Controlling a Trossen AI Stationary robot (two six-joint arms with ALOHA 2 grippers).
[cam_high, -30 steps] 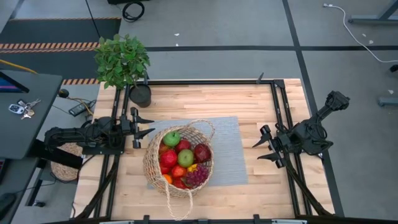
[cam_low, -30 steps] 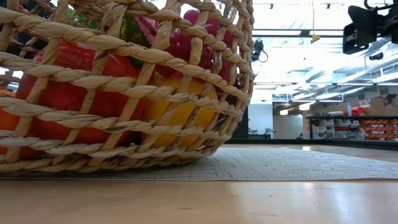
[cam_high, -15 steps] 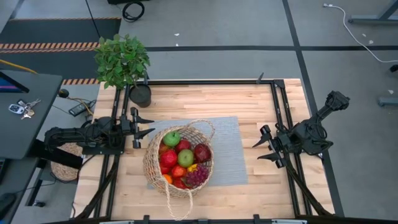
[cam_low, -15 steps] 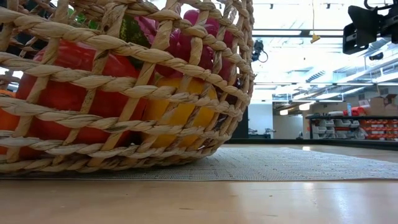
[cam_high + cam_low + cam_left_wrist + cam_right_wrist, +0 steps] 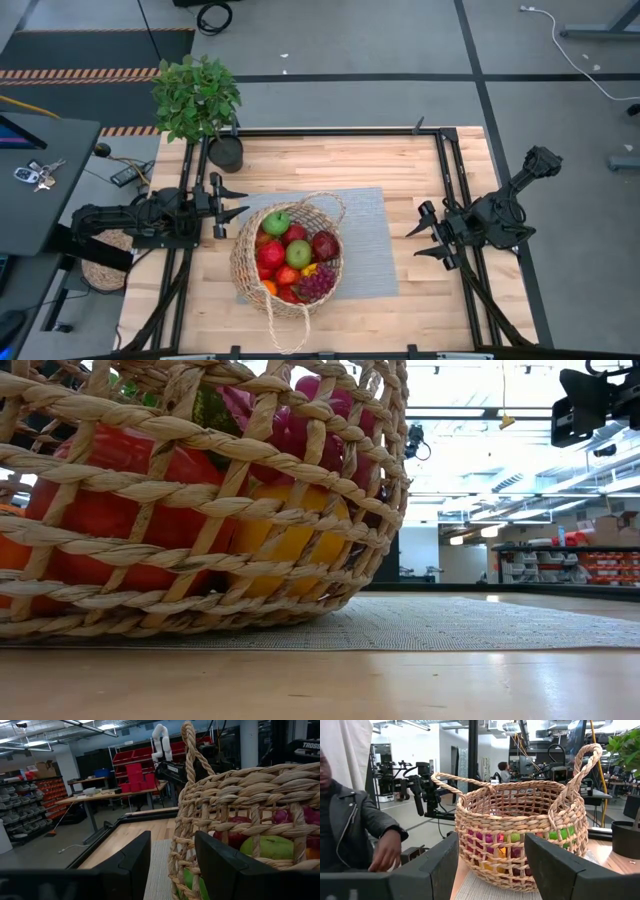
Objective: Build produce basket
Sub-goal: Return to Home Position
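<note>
We've got the basket sitting on the grey mat around the middle of the wooden table, a bit toward the near edge. The produce is piled inside it; a green apple sits at the far side, red ones in the middle, purple grapes at the near right. In the low view, red and yellow pieces show through the weave.

The left gripper hovers just beside the basket on its left, fingers spread, holding nothing. The right gripper hangs off the mat's right edge, well apart from the basket; its fingers are spread too, and empty.

A potted plant stands at the far left corner; the right wrist view catches a person in a dark jacket beyond the table.
</note>
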